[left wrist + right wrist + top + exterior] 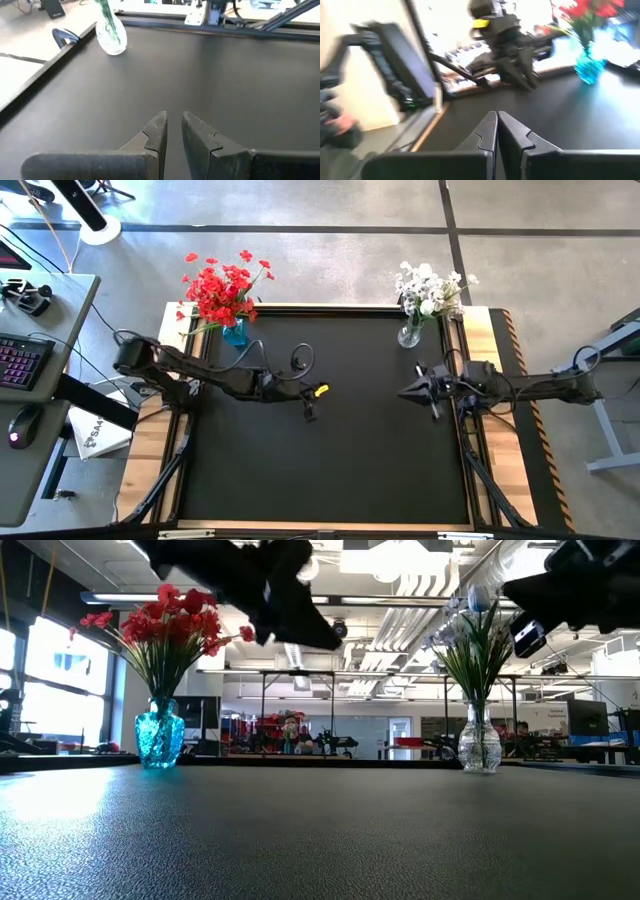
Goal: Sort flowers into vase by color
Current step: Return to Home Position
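Red flowers [222, 288] stand with their stems in a blue vase [235, 332] at the table's far left; the low view shows the same blue vase [160, 735]. White flowers [430, 288] stand in a clear glass vase [410, 335] at the far right, and this clear vase [111, 36] also shows in the left wrist view. My left gripper [310, 412] hovers over the mat left of centre, its fingers [159, 131] a narrow gap apart with nothing between them. My right gripper [403, 392] is at the right, pointing level toward the left arm, shut [497, 120] and empty.
The black mat [330, 470] lies bare between and in front of the two arms. Wooden borders and a dark frame [470, 470] run along the table's sides. A desk with a keyboard [22, 362] and a mouse stands beyond the left edge.
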### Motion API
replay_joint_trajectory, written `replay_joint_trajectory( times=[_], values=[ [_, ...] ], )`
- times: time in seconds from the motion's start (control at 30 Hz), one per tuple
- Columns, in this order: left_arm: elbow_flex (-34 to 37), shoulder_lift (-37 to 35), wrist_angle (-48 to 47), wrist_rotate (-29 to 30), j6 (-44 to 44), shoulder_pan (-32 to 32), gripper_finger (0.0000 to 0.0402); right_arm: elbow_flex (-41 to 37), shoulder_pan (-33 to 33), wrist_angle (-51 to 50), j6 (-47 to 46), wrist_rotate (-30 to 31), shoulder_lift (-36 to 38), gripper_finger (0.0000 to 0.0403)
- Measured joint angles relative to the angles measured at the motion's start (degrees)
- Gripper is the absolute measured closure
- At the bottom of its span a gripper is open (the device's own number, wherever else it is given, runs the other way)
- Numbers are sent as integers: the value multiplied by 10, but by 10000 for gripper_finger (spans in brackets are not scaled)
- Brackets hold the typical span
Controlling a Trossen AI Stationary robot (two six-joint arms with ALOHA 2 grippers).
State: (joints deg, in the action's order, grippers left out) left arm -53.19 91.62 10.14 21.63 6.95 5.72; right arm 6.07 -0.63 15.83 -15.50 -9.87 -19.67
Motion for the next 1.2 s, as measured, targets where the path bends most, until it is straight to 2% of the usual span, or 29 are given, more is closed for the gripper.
replay_joint_trajectory(
  times=[0.13, 0.27, 0.5, 0.67, 0.9, 1.03, 1.2],
  values=[
    [18, -59, -39, 1, -15, -1, 355, -55, 1, 89, 13, -6, 22, 400],
    [87, -151, -39, -4, 5, -10, 355, -55, 1, 80, 36, -14, 28, 402],
    [228, -361, 19, -7, 5, -19, 355, -55, 1, 80, 67, -106, 29, 402],
    [322, -524, 32, -7, 4, -19, 355, -55, 1, 77, 66, -101, 29, 402],
    [428, -719, 30, -43, 3, -18, 355, -55, 1, 72, 69, -101, 29, 402],
    [472, -802, 31, -48, -16, -18, 355, -55, 1, 71, 36, -101, 29, 402],
    [516, -873, 13, -50, -36, -18, 355, -55, 1, 71, 22, -101, 29, 402]
  ],
)
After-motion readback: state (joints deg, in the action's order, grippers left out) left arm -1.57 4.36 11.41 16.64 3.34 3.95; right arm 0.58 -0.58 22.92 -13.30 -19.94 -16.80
